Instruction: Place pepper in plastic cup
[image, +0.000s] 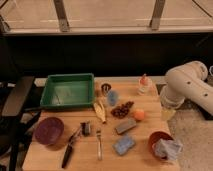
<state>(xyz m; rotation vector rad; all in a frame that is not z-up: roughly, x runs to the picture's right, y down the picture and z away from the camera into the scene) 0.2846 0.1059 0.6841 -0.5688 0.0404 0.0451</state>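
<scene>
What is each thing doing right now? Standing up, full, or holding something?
pepper: sticking up from the whitish cup.
plastic cup: on the table, no pepper inside.
red bowl: holds a crumpled cloth.
end effector: by the table's right edge, apart from the pepper.

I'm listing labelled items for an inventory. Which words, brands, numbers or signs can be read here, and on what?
None can be read.
No print shows on the plastic cup, the pepper, the green tray or the purple bowl.
If the grey block bears a label, it is too small to read.
The gripper, at the right edge of the table, shows no marking.
</scene>
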